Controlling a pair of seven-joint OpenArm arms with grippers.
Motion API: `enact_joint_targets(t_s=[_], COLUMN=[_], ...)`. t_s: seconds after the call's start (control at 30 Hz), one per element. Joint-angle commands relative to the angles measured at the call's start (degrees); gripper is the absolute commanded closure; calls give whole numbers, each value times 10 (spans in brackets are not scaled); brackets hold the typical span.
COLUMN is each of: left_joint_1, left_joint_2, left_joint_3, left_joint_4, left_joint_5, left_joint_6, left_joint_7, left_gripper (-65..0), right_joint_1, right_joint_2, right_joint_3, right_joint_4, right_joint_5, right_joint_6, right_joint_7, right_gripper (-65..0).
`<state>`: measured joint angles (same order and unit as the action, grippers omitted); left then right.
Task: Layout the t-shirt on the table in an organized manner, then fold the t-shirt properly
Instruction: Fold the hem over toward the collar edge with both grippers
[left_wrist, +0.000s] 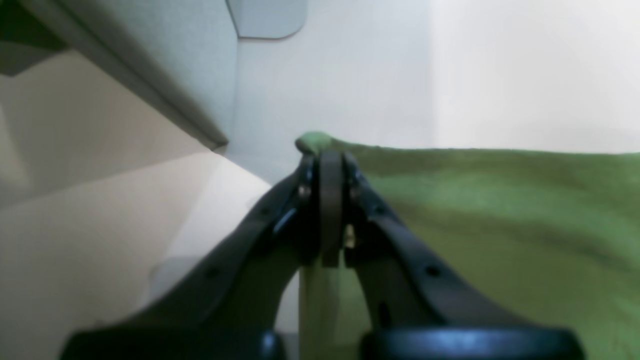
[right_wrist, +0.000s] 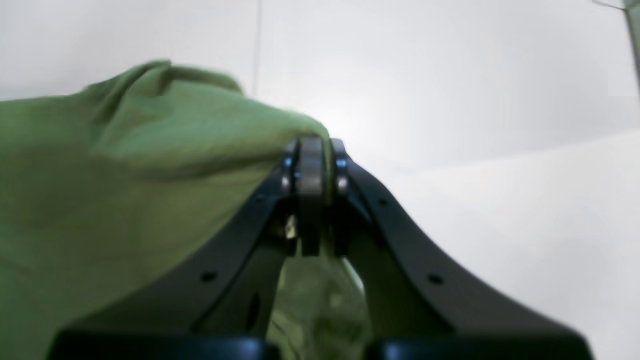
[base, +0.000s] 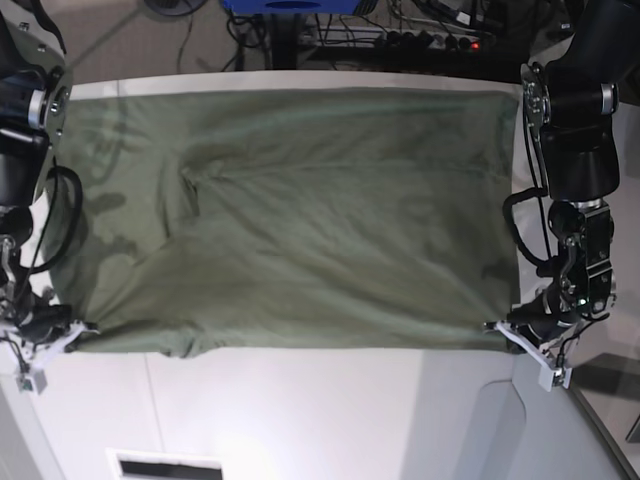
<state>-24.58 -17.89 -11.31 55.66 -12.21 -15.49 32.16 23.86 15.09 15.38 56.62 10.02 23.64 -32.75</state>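
1. On the left of my base view I see the right hand (base: 75, 328), low at the near-left corner of the t-shirt (base: 290, 220). Its jaws are pressed together on that corner of the cloth.
2. In the right wrist view, the right hand (right_wrist: 312, 145) has its fingers closed tight, with green fabric caught between them at the tips. The shirt bunches up and falls away to the left of the hand; the white desk (right_wrist: 500, 200) lies bare to its right.
3. Across the middle of the base view the t-shirt is spread wide over the desk (base: 330, 410), stretched between the two hands. It shows creases and a raised fold left of centre. Its far edge runs along the far edge of the desk, and its near edge runs in a line from one hand to the other.
4. On the right of the base view, the left hand (base: 500, 325) sits at the near-right corner of the shirt, clamped on the cloth.
5. In the left wrist view, the left hand (left_wrist: 327, 155) is fully closed, a small nub of green fabric poking out past the fingertips. The shirt extends to the right of the hand; a grey-white panel (left_wrist: 150, 65) stands to the left.
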Motion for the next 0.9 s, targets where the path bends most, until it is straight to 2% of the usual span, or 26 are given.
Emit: enact_joint_targets(t_s=[0.0,0.23,0.4,0.5,0.63,0.77,0.87], left_joint_1=[-16,-18,-13,-7,22,51,78], left_joint_2=[-8,-8,-7,-6,-5,-4,-4], left_joint_3=[-3,-4,0,1,1,-3,-2], left_joint_4=[11,12,12,12,36,94,139], left_joint_5=[-4,-4,-4,-4,-5,-5,-5], left_joint_6=[-1,-1,-1,-1,-1,-1,-1], left_joint_7=[-14,-14,-14,-14,-9,52,83], left_gripper=[0,0,0,0,0,0,0], right_joint_1=[18,19,19,18,16,16,16], right_joint_2=[10,20,21,21,21,17,17], right_joint_3=[1,1,0,0,1,1,1], right_joint_4=[-2,-66,-73,-73,-73,-73,-73], right_joint_5=[2,2,2,1,-13,-49,-53], right_joint_6=[3,4,5,22,30,34,34], right_joint_7=[17,85,89,87,48,19,-12], right_gripper=[0,0,0,0,0,0,0])
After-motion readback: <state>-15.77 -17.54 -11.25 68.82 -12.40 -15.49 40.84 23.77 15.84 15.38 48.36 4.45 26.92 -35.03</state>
